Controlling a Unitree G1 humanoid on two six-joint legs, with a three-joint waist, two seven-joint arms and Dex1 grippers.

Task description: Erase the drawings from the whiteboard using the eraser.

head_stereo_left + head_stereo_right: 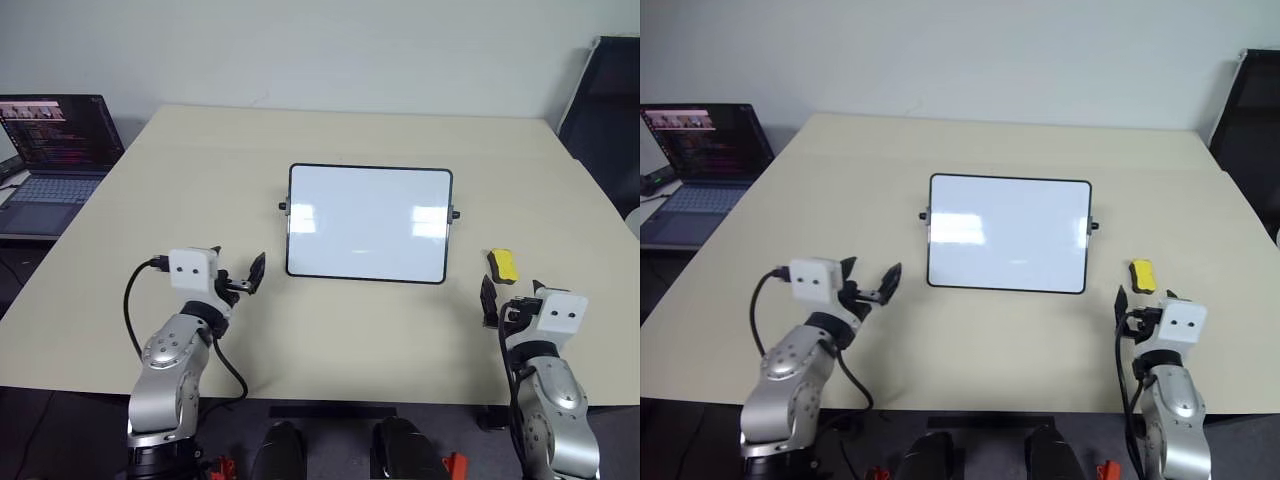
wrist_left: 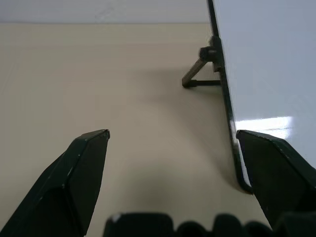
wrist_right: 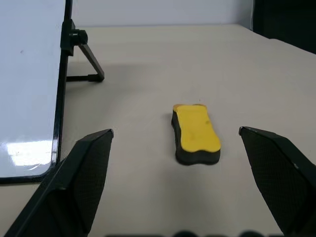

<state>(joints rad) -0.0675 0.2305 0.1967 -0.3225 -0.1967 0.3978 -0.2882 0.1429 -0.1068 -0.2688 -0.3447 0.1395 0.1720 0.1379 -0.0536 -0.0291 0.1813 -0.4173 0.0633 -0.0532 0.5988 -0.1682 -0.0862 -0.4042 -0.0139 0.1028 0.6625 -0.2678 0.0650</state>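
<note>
Whiteboard (image 1: 369,222) stands centre frame on the table (image 1: 200,170), surface apparently clean; drawings too faint to confirm. Eraser (image 1: 502,265) lies flat at lower right, just beyond the right gripper (image 1: 512,298), ungrasped. Both grippers spread wide and empty; left gripper (image 1: 236,276) sits lower left. Judgement: wiping either finished or not begun. Right wrist view shows the eraser's dark underside and the board's prop stand (image 3: 84,59).
</note>
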